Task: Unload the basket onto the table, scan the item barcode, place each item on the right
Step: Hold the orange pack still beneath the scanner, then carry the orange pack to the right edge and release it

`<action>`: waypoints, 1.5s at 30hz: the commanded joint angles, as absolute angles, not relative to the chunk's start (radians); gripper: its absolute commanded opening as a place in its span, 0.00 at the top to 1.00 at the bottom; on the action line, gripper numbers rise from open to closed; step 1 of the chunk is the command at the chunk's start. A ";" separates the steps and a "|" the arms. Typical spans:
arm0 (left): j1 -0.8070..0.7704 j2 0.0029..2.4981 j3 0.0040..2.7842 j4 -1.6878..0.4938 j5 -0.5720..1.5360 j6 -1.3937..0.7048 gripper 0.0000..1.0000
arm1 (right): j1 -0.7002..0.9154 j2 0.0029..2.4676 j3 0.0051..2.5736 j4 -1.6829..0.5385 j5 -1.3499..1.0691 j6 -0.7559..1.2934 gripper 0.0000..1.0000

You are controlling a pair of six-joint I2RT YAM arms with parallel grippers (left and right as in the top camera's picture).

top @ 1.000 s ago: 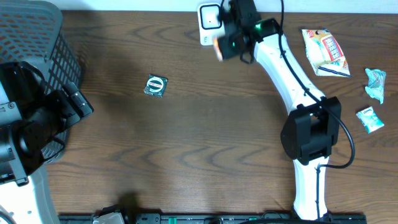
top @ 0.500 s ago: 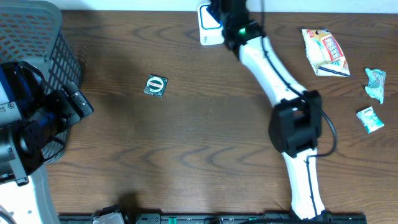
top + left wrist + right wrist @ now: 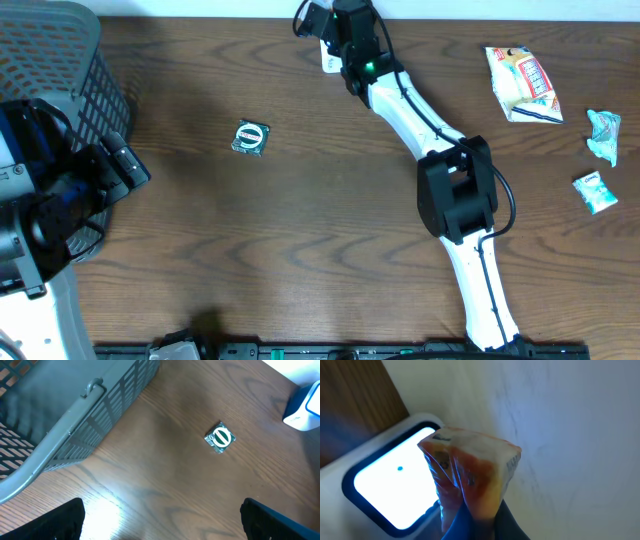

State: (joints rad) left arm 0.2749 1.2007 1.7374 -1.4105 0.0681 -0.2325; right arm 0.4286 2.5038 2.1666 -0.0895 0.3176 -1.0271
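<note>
At the left, the left gripper (image 3: pixel 165 522) stands wide open and empty near the basket (image 3: pixel 60 60). Only the right wrist view shows the orange packet (image 3: pixel 470 472) clearly: the right gripper (image 3: pixel 476 517) pinches it tightly just before the lit scanner (image 3: pixel 390 492), at the far centre.

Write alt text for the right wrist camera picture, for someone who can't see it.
The right gripper pinches a small orange-and-white wrapped packet in front of the glowing window of a white scanner. Behind them is a pale wall, with a strip of brown wooden table at upper left.
</note>
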 commanded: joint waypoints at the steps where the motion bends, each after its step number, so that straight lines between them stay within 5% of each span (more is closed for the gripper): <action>1: 0.280 1.201 1.729 -1.413 0.059 -0.234 0.02 | 0.427 2.484 2.175 -0.094 0.338 -1.020 0.99; 11: 0.280 1.201 1.729 -1.413 0.059 -0.234 0.02 | 0.326 2.296 2.176 -0.228 0.330 -0.592 0.99; 19: 0.280 1.201 1.729 -1.413 0.059 -0.234 0.02 | 0.007 2.189 2.176 -0.740 0.331 -0.154 0.99; 28: 0.280 1.201 1.729 -1.413 0.059 -0.234 0.02 | -0.243 2.209 2.131 -1.018 0.258 -0.035 0.99; 29: 0.280 1.201 1.729 -1.413 0.059 -0.234 0.03 | -0.257 2.209 2.126 -1.028 0.254 -0.034 0.97; 31: 0.280 1.201 1.729 -1.413 0.059 -0.234 0.02 | -0.287 2.209 2.114 -1.041 0.255 -0.034 0.74; 36: 0.280 1.201 1.729 -1.413 0.059 -0.234 0.02 | -0.320 2.209 2.106 -1.070 0.256 -0.023 0.59; 38: 0.280 1.201 1.729 -1.413 0.059 -0.234 0.02 | -0.320 2.209 2.106 -1.079 0.254 -0.022 0.32; 45: 0.280 1.201 1.729 -1.413 0.059 -0.234 0.02 | -0.282 2.189 2.107 -1.085 -0.022 -0.022 0.30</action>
